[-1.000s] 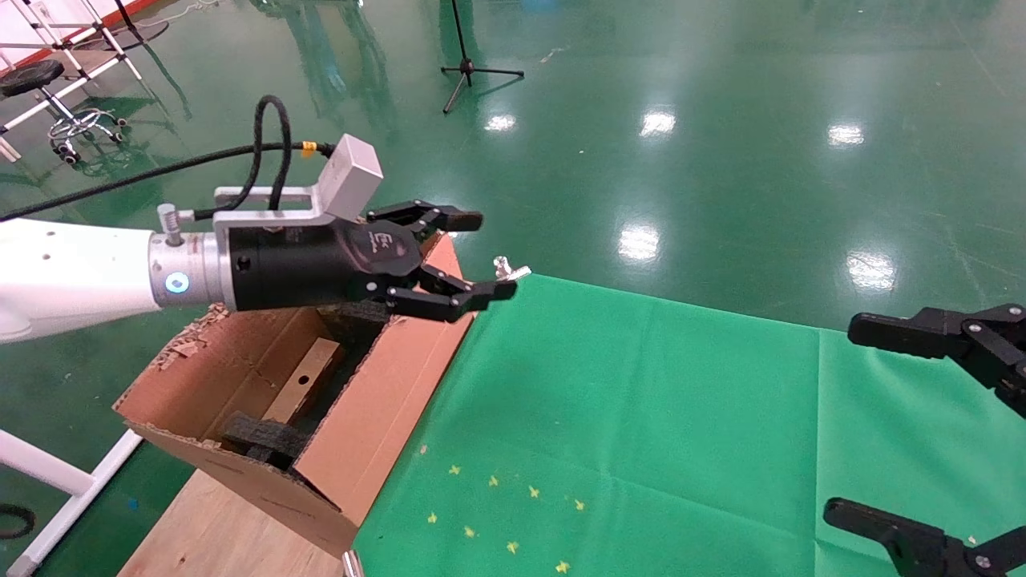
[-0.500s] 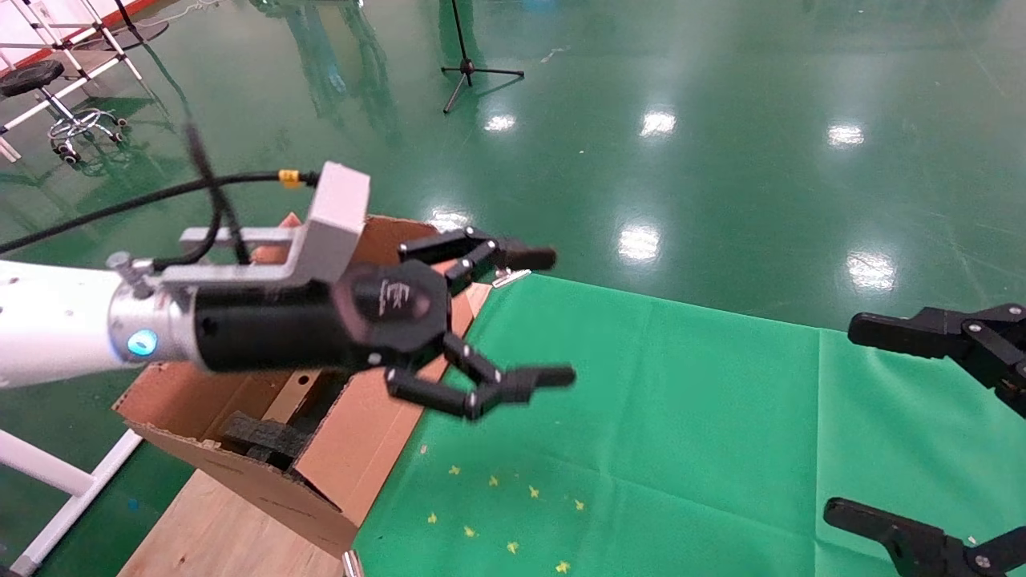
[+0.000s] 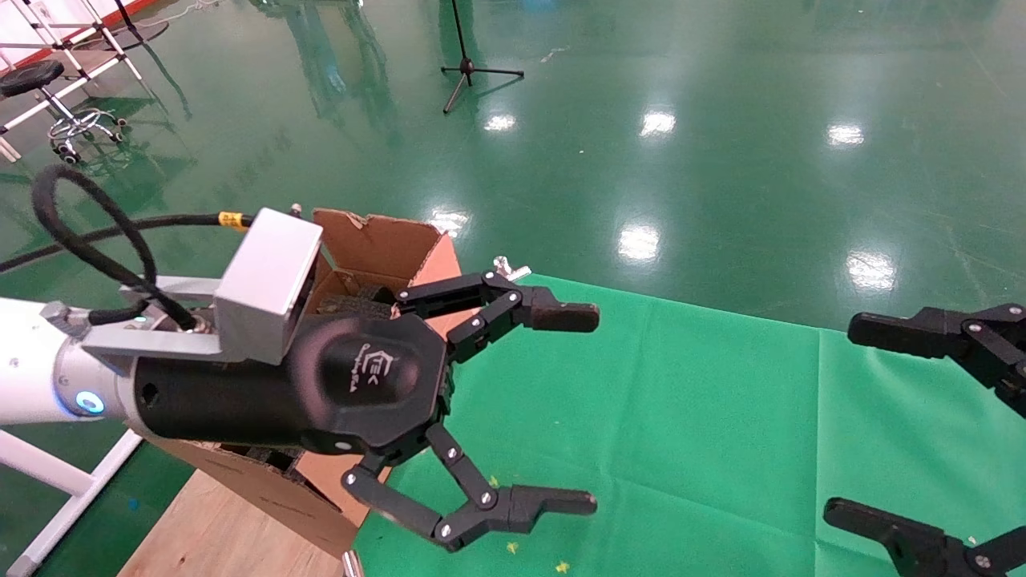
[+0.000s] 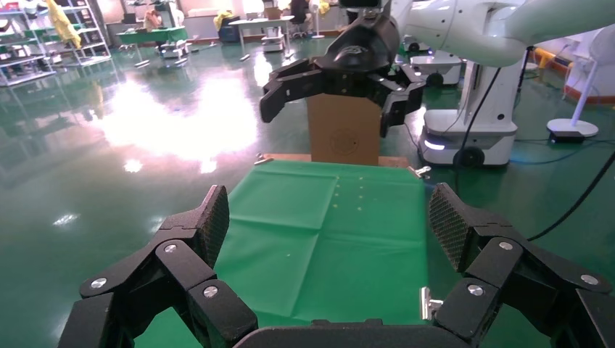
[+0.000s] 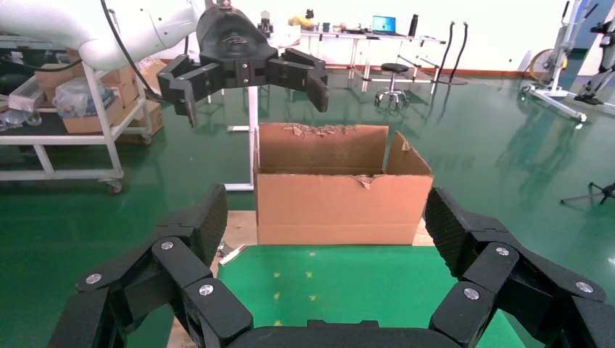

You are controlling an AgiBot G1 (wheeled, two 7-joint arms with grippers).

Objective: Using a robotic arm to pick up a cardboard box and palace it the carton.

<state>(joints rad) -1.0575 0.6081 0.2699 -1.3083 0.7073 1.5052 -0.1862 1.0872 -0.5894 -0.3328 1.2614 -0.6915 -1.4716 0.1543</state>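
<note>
The left gripper [image 3: 575, 410] hung above the left part of the green cloth [image 3: 681, 417], just beside the carton [image 3: 385, 244], with its two black fingers spread wide apart and nothing between them. Its black body, the grey camera block [image 3: 268, 284] and the looped black cable [image 3: 88, 240] stood in front of most of the carton in the head view, hiding nearly all of the inside; only a strip of dark foam [image 3: 353, 306] showed under the far flap. Whether the cardboard box was the carton itself or lay inside the carton could not be told. The carton sat on the bare wooden tabletop [image 3: 216, 537], against the cloth's left edge, its rim torn and ragged; the right wrist view showed its long side [image 5: 341, 206] upright, with the top open. A small metal clamp [image 3: 506, 268] showed at the cloth's far left corner, close to the carton's corner, and a few yellow marks [image 3: 513, 548] dotted the cloth below the lower finger. The right gripper [image 3: 851, 421] was parked at the right edge over the cloth, its fingers also wide apart and empty, well apart from the carton. Beyond the table lay a glossy green floor [image 3: 721, 160], with a black tripod stand [image 3: 473, 68] far off and a stool [image 3: 36, 80] at the far left.
</note>
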